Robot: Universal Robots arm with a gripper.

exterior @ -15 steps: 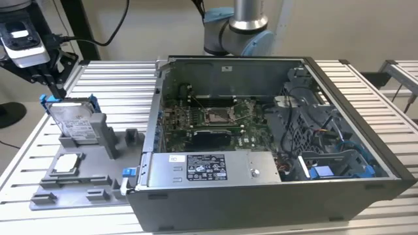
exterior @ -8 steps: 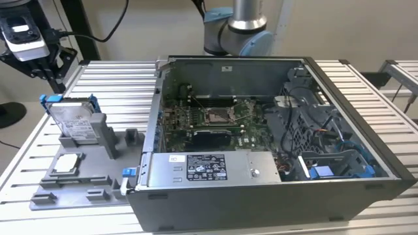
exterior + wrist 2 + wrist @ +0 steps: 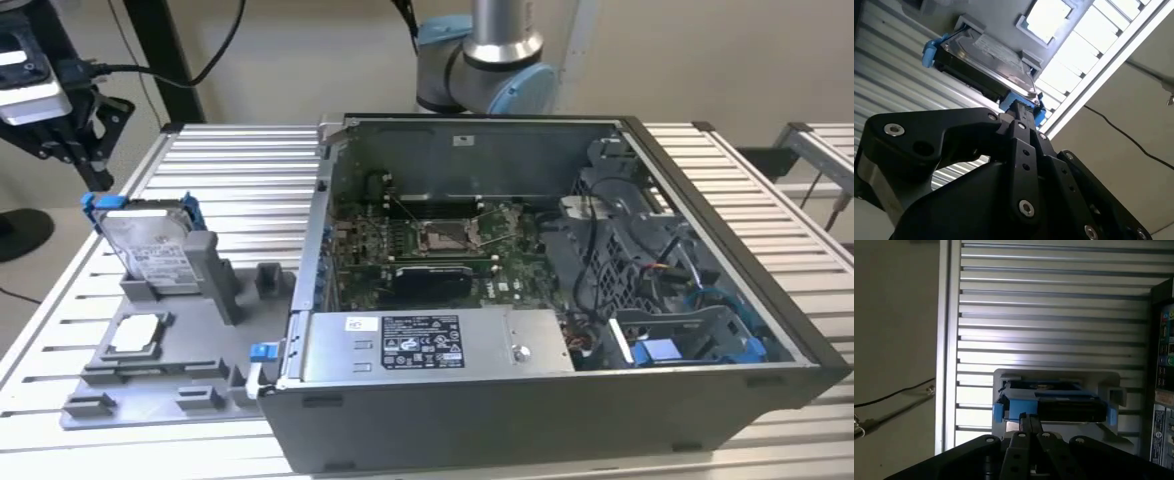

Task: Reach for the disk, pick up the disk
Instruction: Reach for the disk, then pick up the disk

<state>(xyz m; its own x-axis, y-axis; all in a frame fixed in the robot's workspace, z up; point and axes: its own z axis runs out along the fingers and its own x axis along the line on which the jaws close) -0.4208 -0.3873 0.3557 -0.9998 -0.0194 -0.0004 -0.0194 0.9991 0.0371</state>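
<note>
Tool (image 3: 1021, 106), closed, hovering just above upright disk (image 3: 990, 56).

On the slatted table (image 3: 240, 170), at the exterior view's left, a fixture tray (image 3: 200, 395) with the disk (image 3: 147, 245) upright in its rear slot and a chip (image 3: 138, 333) flat before it. Just beside the tray, at the right, a computer case (image 3: 534, 420), with a power-supply box (image 3: 427, 345) inside along the near wall and a motherboard (image 3: 427, 235) behind. Gripper (image 3: 1028, 419) near the disk's upper end, apart from it.

An open computer case (image 3: 534, 420) (power-supply box (image 3: 427, 345) inside) sits beside a grey fixture (image 3: 174, 378) bearing a processor chip (image 3: 136, 335).
</note>
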